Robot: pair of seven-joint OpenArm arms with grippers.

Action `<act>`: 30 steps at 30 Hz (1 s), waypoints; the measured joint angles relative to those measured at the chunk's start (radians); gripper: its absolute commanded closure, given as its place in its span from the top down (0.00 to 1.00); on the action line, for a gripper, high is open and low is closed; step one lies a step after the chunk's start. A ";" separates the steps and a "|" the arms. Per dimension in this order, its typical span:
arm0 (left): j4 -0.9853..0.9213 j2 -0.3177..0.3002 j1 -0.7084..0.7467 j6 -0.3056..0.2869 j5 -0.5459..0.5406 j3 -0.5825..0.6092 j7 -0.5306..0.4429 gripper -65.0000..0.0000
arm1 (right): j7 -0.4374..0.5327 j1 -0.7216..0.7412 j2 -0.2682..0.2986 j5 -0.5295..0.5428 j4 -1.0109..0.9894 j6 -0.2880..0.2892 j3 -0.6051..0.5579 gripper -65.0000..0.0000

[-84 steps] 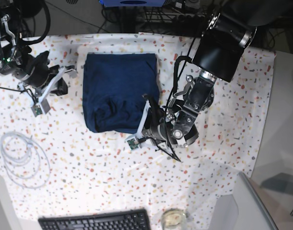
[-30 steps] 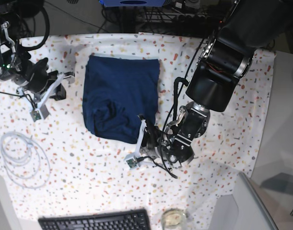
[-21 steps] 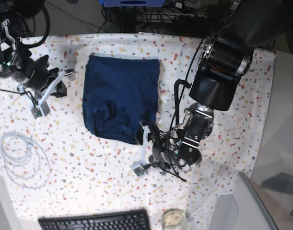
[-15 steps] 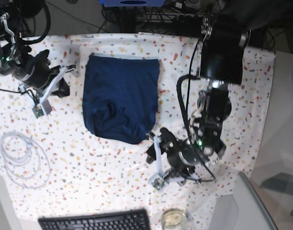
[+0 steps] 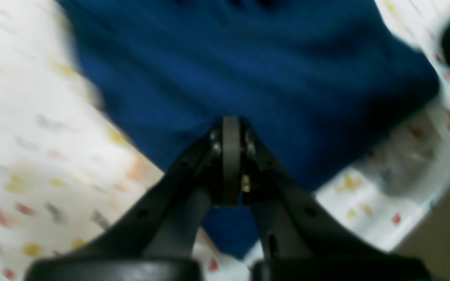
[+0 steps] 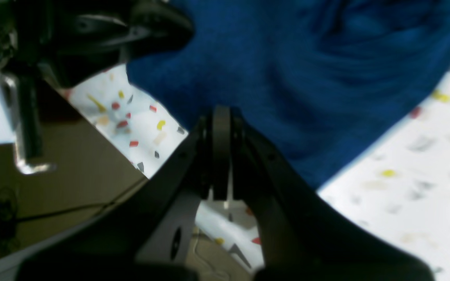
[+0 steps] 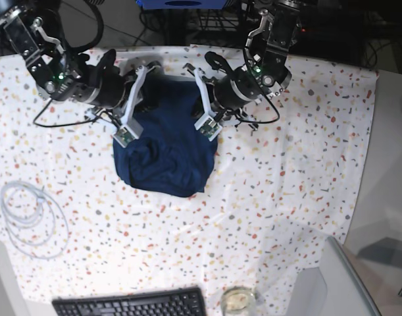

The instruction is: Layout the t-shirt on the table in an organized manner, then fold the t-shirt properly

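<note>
The dark navy t-shirt (image 7: 164, 158) lies bunched in a rough rectangle on the speckled table (image 7: 286, 171), its near edge rounded and wrinkled. My left gripper (image 7: 206, 128) is over the shirt's right edge, fingers pressed together. In the left wrist view the left gripper (image 5: 231, 125) is shut above blue fabric (image 5: 248, 58), with no cloth seen between the tips. My right gripper (image 7: 125, 131) is over the shirt's left edge. In the right wrist view the right gripper (image 6: 221, 113) is also shut over the fabric (image 6: 287, 58). Both arms hide the shirt's far edge.
A coiled white cable (image 7: 29, 210) lies at the left. A black keyboard (image 7: 131, 304) and a small glass (image 7: 239, 299) sit at the near edge. A grey surface (image 7: 332, 276) borders the near right corner. Part of the other arm (image 6: 92, 31) fills the right wrist view's upper left.
My left arm left the shirt's near right corner, swung out toward the front, then up to the shirt's far right side. My right arm moved in from the left onto the shirt's left edge.
</note>
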 measured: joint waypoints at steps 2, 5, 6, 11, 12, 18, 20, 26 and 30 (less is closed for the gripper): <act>-0.031 -0.006 -0.005 0.000 0.000 -0.008 -0.004 0.00 | 0.079 0.013 0.000 0.005 -0.072 0.006 -0.030 0.00; -0.068 -0.006 0.001 0.016 0.003 -0.010 -0.010 0.00 | 0.167 0.017 0.006 0.001 -0.204 0.003 -0.055 0.00; -0.068 -0.004 0.005 0.015 0.003 -0.010 -0.010 0.00 | 0.179 0.012 0.010 -0.003 -0.233 0.000 -0.057 0.00; 0.037 -0.003 0.014 0.011 0.008 -0.009 0.007 0.00 | 0.185 0.005 0.035 -0.003 -0.170 -0.001 -0.051 0.00; 0.073 -0.003 0.013 0.011 0.006 -0.014 0.007 0.00 | 0.189 0.005 0.051 0.007 -0.137 0.001 -0.051 0.00; 0.291 -0.003 0.078 0.022 -0.001 -0.147 -0.006 0.00 | 0.187 -0.085 0.109 0.002 -0.014 -0.008 0.061 0.00; 0.302 -0.008 0.143 0.022 0.013 -0.154 -0.006 0.00 | 0.184 -0.142 0.111 -0.001 0.001 -0.006 0.144 0.00; 0.323 -0.102 0.409 0.012 0.005 -0.160 -0.092 0.00 | 0.184 -0.422 0.291 -0.015 0.154 -0.017 0.322 0.00; 0.370 -0.135 0.604 0.016 0.008 -0.150 -0.129 0.00 | 0.207 -0.687 0.336 0.000 0.225 0.002 0.412 0.00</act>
